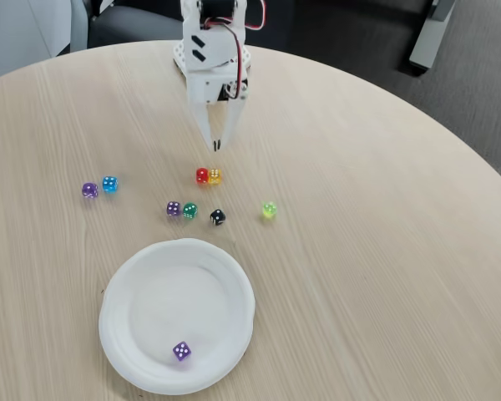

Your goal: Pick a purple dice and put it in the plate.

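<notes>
Lying in the plate [125, 334], one purple dice [181, 351] sits well apart from the nearly closed, empty claw [216, 148].

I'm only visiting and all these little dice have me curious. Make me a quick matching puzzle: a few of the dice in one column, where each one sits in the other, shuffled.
Things:
1. red die
2. blue die
3. black die
4. yellow-green die

Places:
A. farthest right of all the dice, on its own
B. touching the orange die, just below the gripper
C. beside a purple die, far left
D. right of the dark green die, above the plate

Pairs: 1-B, 2-C, 3-D, 4-A
</notes>
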